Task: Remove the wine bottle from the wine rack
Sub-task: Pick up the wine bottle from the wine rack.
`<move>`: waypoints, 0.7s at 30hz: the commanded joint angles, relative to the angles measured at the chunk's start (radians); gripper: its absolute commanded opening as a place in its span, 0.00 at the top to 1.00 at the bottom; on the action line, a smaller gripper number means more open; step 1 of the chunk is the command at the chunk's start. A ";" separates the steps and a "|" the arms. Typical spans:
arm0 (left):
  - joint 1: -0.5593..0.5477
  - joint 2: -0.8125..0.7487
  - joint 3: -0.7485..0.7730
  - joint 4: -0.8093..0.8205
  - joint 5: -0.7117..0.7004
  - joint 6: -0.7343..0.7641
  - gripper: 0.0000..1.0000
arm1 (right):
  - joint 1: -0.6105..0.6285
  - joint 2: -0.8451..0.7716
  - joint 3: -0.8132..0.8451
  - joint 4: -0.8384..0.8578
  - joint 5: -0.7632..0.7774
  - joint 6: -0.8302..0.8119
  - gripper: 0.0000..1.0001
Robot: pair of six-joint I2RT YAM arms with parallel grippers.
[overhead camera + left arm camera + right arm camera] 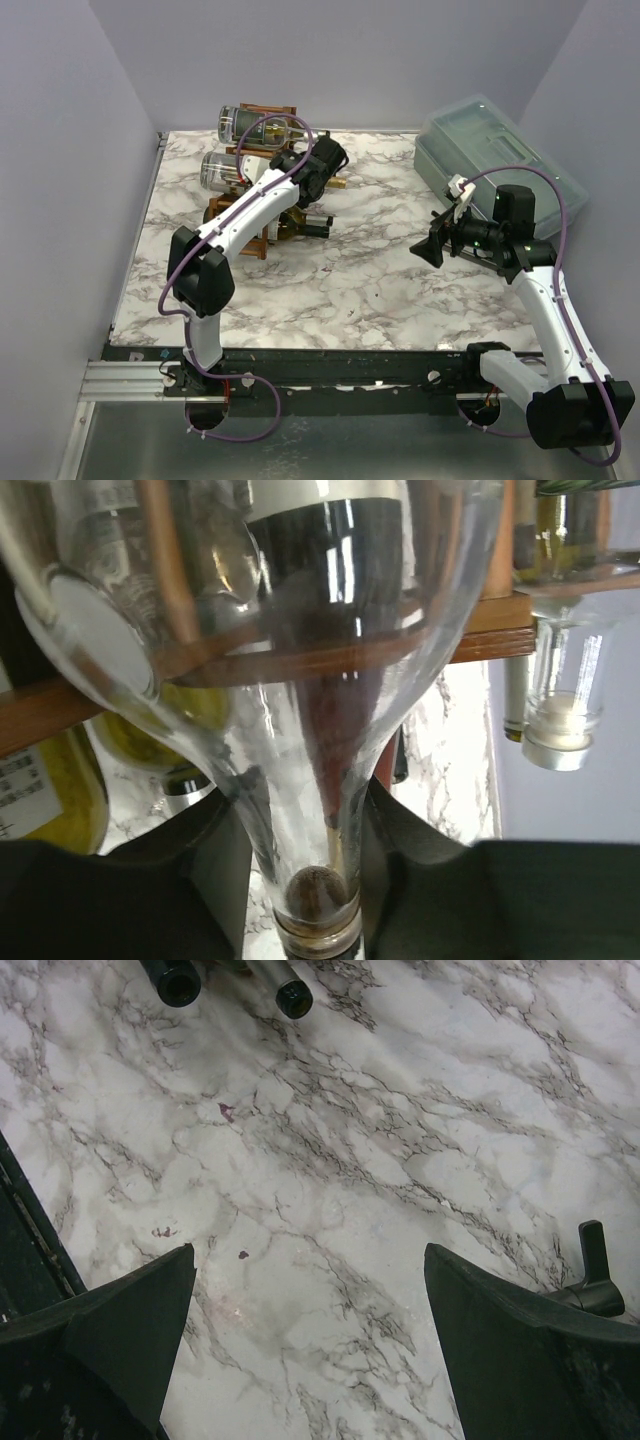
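A white tabletop printed with grey marble veining carries the wine rack at its far left, an open frame of thin reddish-brown wooden bars forming stepped square cells. Several bottles lie on their sides in the cells. The left gripper has reached in from the rack's right side. In the left wrist view its two matte black fingers are narrowed onto the slim neck of a clear glass wine bottle. They sit against the glass on either side. That bottle is in the rack: its rounded shoulder flares wide above the neck and a wooden crossbar shows through the glass. Beside it lie a yellow-green bottle with a paper label and, to the right, a smaller clear neck with a pale cap. The right gripper hangs over bare marble well apart from the rack, its wedge-shaped black jaws spread wide and holding nothing. Two dark round bottle mouths show at the top edge of its view. A translucent grey-green plastic box with rounded corners sits at the far right.
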 commanded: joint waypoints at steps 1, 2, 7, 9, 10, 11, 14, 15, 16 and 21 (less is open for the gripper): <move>-0.003 0.001 0.026 -0.002 -0.028 0.019 0.77 | 0.008 0.005 -0.008 0.008 0.026 -0.013 0.00; -0.006 -0.003 0.026 -0.003 -0.034 0.025 0.83 | 0.008 0.004 -0.007 0.007 0.028 -0.013 0.00; -0.024 -0.035 0.012 -0.010 -0.066 0.037 0.98 | 0.008 0.002 -0.008 0.009 0.034 -0.015 0.00; -0.037 -0.046 0.013 -0.012 -0.085 0.045 1.00 | 0.009 0.002 -0.007 0.009 0.034 -0.015 0.00; -0.043 -0.053 0.015 -0.014 -0.093 0.050 1.00 | 0.009 0.002 -0.008 0.009 0.034 -0.015 0.00; -0.048 -0.063 0.016 -0.014 -0.102 0.058 1.00 | 0.009 0.001 -0.009 0.009 0.034 -0.015 0.00; -0.065 -0.089 0.017 -0.019 -0.132 0.072 1.00 | 0.008 0.000 -0.008 0.009 0.034 -0.015 0.00; -0.069 -0.097 0.016 -0.020 -0.139 0.075 1.00 | 0.008 0.000 -0.009 0.010 0.036 -0.015 0.00; -0.074 -0.107 0.015 -0.022 -0.150 0.077 1.00 | 0.009 0.000 -0.009 0.010 0.036 -0.015 0.00; -0.090 -0.141 0.003 -0.032 -0.179 0.080 1.00 | 0.009 -0.004 -0.009 0.011 0.037 -0.015 0.00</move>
